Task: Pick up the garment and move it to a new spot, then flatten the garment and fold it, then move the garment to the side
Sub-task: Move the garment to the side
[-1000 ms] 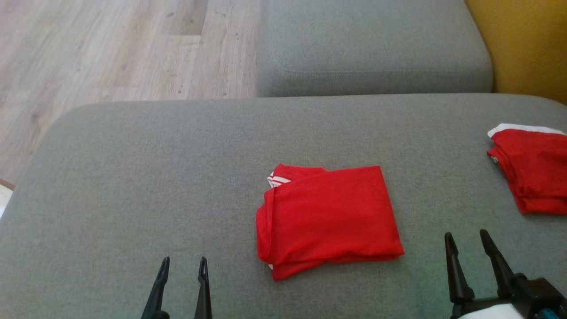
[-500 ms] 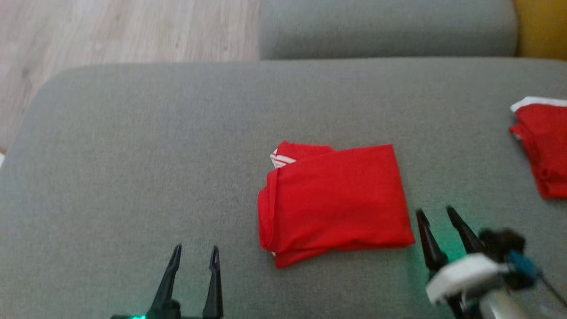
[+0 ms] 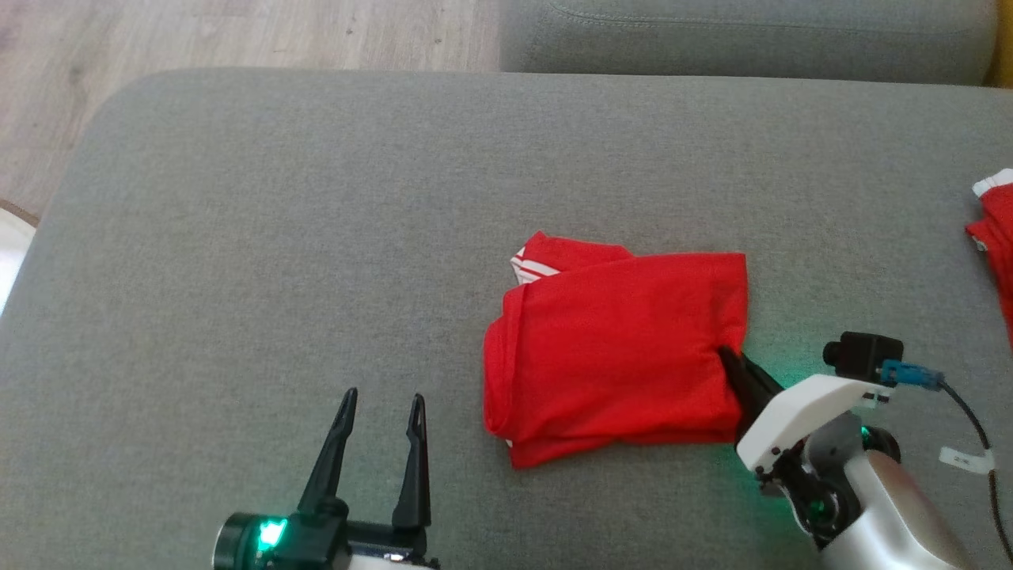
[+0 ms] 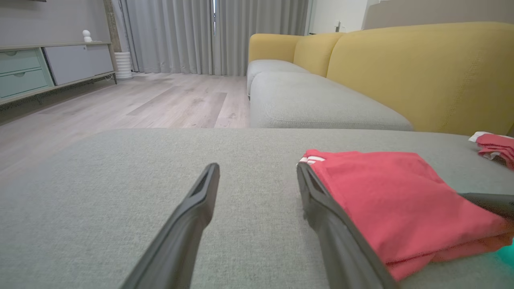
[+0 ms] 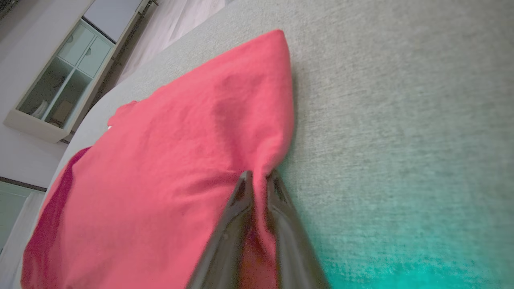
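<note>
Red spare garment (image 3: 999, 245) lies well right of folded garment (image 3: 617, 356).

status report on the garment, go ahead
Right gripper shut on garment's right edge. Left gripper open, clear of it. Garment folded on cushion. Second garment far right, apart.

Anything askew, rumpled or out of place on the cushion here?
Only minor: the folded red fabric garment lies flat on the grey upholstered cushion, but its right edge is puckered where the right gripper pinches it. A second red garment with white trim sits at the far right. Nothing damaged.
</note>
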